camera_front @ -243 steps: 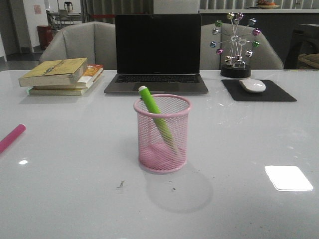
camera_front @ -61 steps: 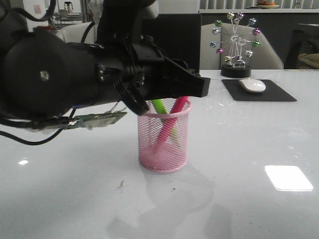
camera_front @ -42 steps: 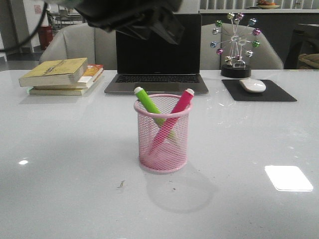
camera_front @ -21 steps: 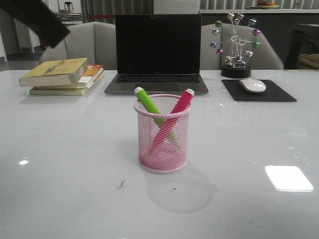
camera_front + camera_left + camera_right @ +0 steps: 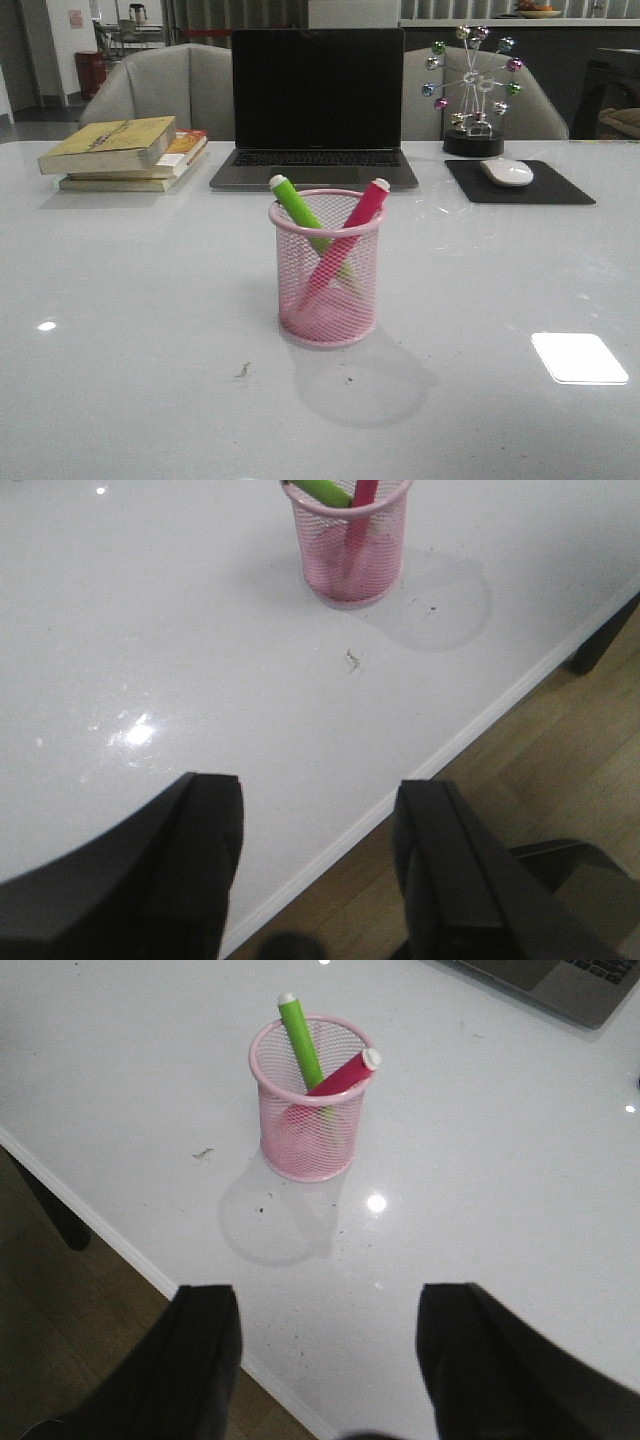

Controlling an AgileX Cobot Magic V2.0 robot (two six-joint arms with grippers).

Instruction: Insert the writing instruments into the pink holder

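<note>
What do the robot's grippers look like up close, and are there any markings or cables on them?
Only the wrist views show them. The left gripper and right gripper each have two broad, flat fingers of plain matt black with squared-off tips. No markings, labels or cables are visible on the parts in view. The arms themselves are out of sight.

Glossy white bench (image 5: 120, 330), a small dark scuff mark (image 5: 241, 372) near the front edge. Pink holder (image 5: 326, 290) stands upright at centre, directly on the surface. Along the far side, left to right: stack of books (image 5: 125, 152), open laptop (image 5: 316, 110), ferris-wheel ornament (image 5: 472, 92) on a dark base, and a black mouse pad (image 5: 518, 182) carrying a white mouse (image 5: 507, 171).
</note>
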